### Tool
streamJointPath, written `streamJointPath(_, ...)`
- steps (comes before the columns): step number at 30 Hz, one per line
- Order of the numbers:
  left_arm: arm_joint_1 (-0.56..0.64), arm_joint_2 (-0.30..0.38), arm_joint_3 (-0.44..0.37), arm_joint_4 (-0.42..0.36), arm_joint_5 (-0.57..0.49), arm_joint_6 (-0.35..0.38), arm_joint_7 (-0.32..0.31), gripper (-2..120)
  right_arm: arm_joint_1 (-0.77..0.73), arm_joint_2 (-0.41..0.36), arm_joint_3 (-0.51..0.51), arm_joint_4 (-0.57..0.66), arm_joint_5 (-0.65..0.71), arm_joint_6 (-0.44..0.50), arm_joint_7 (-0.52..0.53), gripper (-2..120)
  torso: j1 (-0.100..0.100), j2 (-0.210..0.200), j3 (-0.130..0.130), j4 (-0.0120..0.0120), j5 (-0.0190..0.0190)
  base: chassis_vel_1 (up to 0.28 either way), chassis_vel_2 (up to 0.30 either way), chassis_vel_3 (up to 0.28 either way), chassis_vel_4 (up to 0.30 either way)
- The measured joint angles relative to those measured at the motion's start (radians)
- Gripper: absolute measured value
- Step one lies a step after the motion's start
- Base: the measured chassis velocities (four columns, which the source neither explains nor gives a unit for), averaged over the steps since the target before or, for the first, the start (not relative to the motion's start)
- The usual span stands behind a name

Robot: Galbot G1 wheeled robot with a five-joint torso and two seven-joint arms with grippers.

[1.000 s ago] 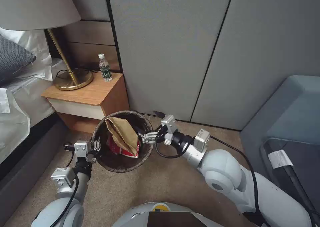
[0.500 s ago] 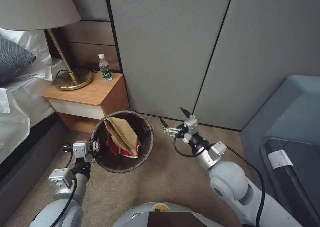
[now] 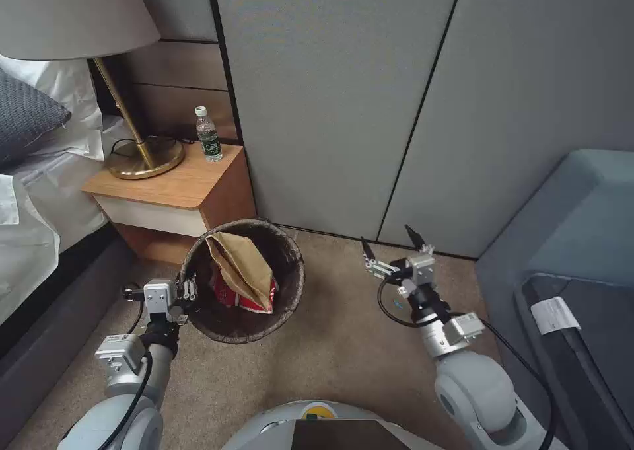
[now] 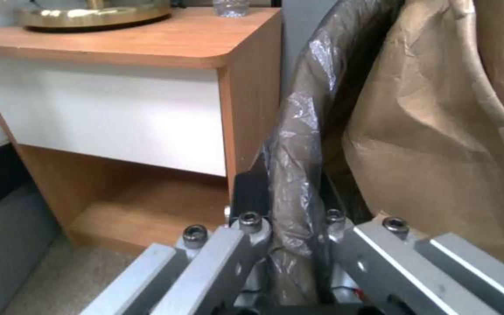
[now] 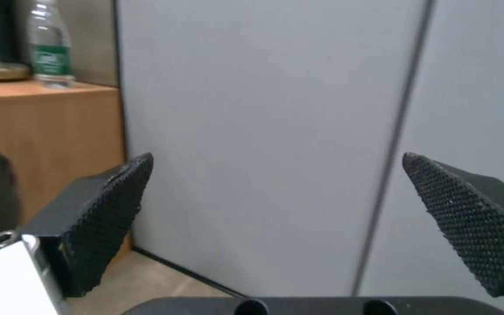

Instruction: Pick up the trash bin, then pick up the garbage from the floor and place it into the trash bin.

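The trash bin (image 3: 243, 281) was held at its rim by the left gripper (image 3: 188, 290), jaws pinched shut on it. It looked light; the bag seemed slippery. The right gripper (image 3: 395, 252) was held open, empty.

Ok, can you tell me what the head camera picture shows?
The left pincer grips the trash bin rim; a tan paper bag and red packets lie inside. The open right pincer hovers near the wall.

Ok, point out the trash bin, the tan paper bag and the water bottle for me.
trash bin (image 3: 285, 246): head view, bag-lined rim on the far right side.
tan paper bag (image 3: 243, 265): head view, middle of its crumpled face.
water bottle (image 3: 209, 136): head view, its body above the green label.
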Motion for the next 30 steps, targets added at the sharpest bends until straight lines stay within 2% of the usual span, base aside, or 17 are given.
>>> streamJointPath(7, 0.002, -0.002, 0.0, -0.003, 0.0, 0.004, -0.001, 0, -0.085, 0.083, 0.023, 0.007, -0.03, 0.025, 0.0, 100, 0.0, 0.0, 0.0, 0.0, -0.0001, 0.0, 0.0, 0.0, 0.0)
streamJointPath(11, 0.004, -0.002, 0.0, -0.007, 0.001, 0.016, 0.0, 0, -0.095, 0.102, 0.017, 0.007, -0.043, 0.03, 0.001, 100, 0.0, 0.0, 0.0, -0.0001, -0.0001, 0.0, 0.0, 0.0, 0.0)
streamJointPath(30, 0.001, -0.004, -0.002, -0.005, 0.001, 0.024, 0.004, 0, -0.038, 0.075, 0.0, -0.007, -0.023, 0.004, 0.028, 100, 0.0, 0.0, 0.0, 0.0, 0.0, 0.0, 0.0, 0.0, 0.0)
